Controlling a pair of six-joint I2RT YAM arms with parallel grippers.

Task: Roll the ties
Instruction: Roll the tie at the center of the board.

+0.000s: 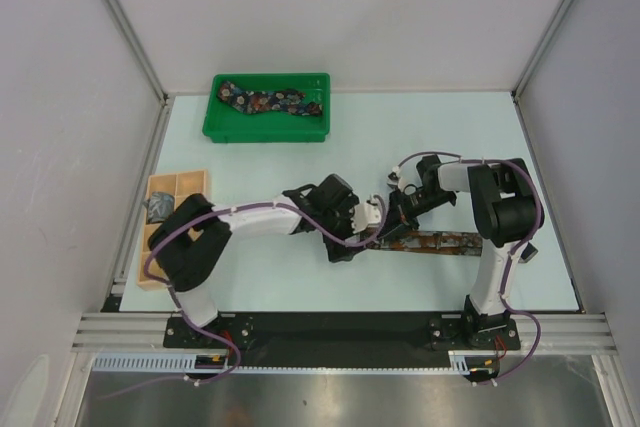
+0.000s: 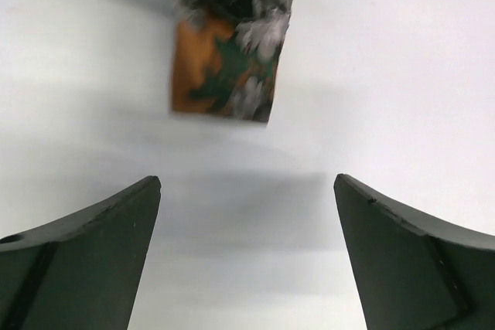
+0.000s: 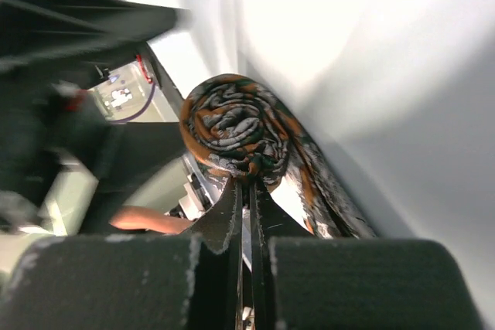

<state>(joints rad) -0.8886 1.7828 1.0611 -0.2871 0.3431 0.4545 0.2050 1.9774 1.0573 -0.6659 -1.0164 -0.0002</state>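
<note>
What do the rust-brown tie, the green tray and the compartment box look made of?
The rust-brown tie: soft printed fabric; it coils in limp folds. The green tray: probably moulded plastic, given its uniform bright colour and rounded rim. The compartment box: looks like pale wood with thin tan dividers, but any grain is too small to confirm.

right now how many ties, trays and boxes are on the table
ties: 3 (rust tie, navy tie, grey-blue tie)
tray: 1
box: 1
total: 5
</note>
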